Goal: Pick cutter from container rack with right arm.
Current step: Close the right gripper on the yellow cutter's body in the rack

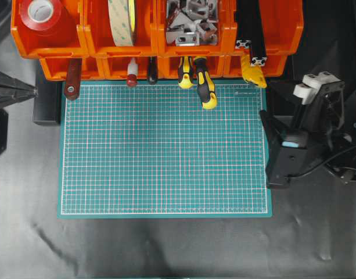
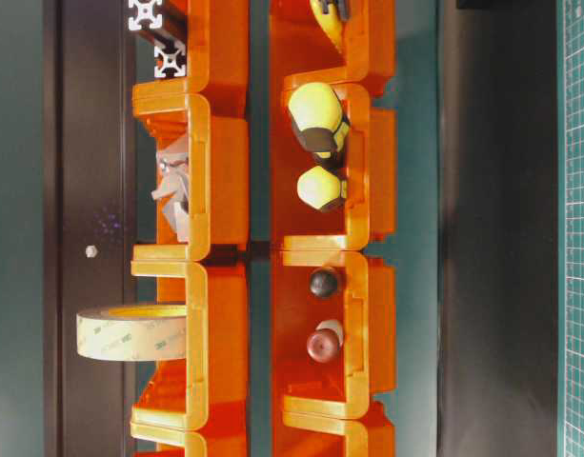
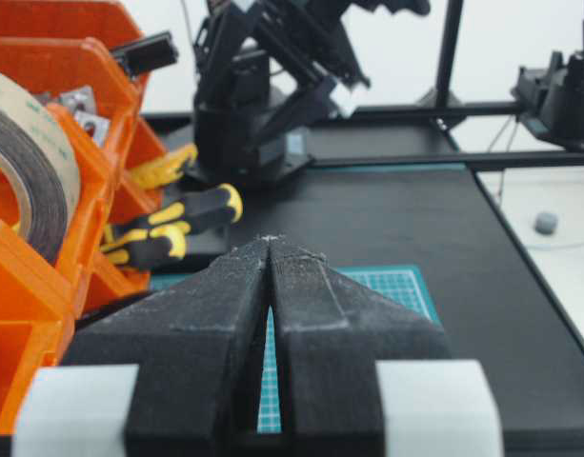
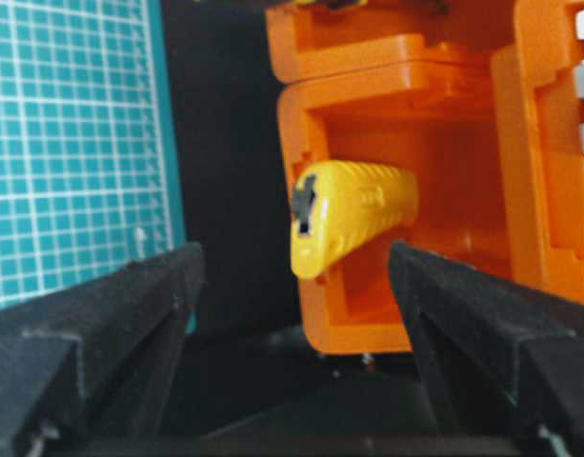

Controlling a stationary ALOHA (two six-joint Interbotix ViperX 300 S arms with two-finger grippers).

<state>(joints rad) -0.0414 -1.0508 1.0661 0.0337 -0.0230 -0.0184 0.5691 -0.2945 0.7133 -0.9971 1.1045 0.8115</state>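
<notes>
Overhead view: container rack (image 1: 154, 46) runs along 12 o'clock, two tiers of orange bins. Cutter (image 1: 253, 72) sits in the lower bin at the rack's right end, yellow body poking out over the top-right corner of the green cutting mat (image 1: 164, 148), just below two black extrusion bars (image 1: 251, 43). Two yellow-and-black screwdrivers (image 1: 204, 81) hang out of the next bin toward 9 o'clock.

Right arm (image 1: 308, 131) is moving at 3 o'clock off the mat's right edge, well apart from the cutter. Right pincer (image 1: 272, 122) points toward 11 o'clock, at the rack corner.

Right wrist view: right pincer (image 4: 292, 276) jaws stand wide apart, nothing between them. Cutter (image 4: 349, 214) is framed in the gap, yellow ribbed butt end facing the camera, resting in its orange bin (image 4: 406, 190). No contact, cutter unheld.

Left wrist view: left pincer (image 3: 270, 252) fingers are pressed together tip to tip, nothing held. It sits at 9 o'clock above the table (image 1: 166, 250), aimed across the mat. Tape roll (image 3: 25, 171) and the screwdriver handles show on that side; cutter (image 3: 163, 167) is a yellow sliver behind them.

Table-level view: rack only, both tiers, screwdriver butts (image 2: 318, 143) and tape roll (image 2: 130, 331) visible. No arm in shot.
</notes>
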